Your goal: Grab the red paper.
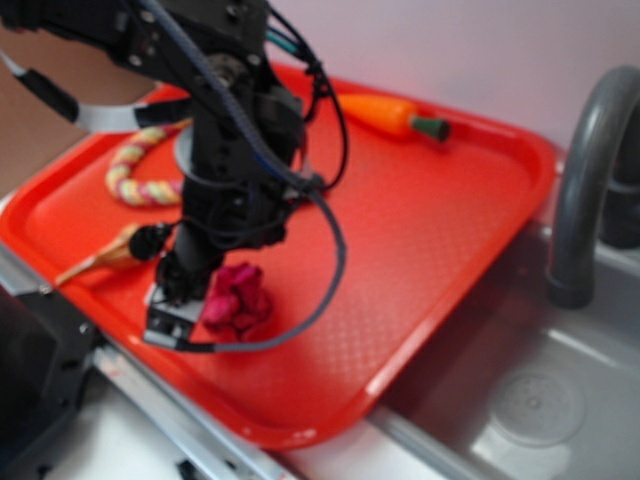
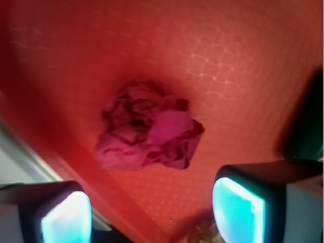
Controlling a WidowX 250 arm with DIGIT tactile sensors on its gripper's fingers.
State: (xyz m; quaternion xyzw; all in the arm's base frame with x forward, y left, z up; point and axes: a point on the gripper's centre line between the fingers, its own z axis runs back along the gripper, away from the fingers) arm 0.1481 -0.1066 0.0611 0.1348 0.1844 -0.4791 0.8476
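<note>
Beside red paper: tan shell.

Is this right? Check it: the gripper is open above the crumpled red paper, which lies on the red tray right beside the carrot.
One detail is wrong. The red paper lies near the red tray's front edge, while the carrot sits at the far edge, well apart, as the exterior view shows. The rest holds: the gripper is open above the paper.
</note>
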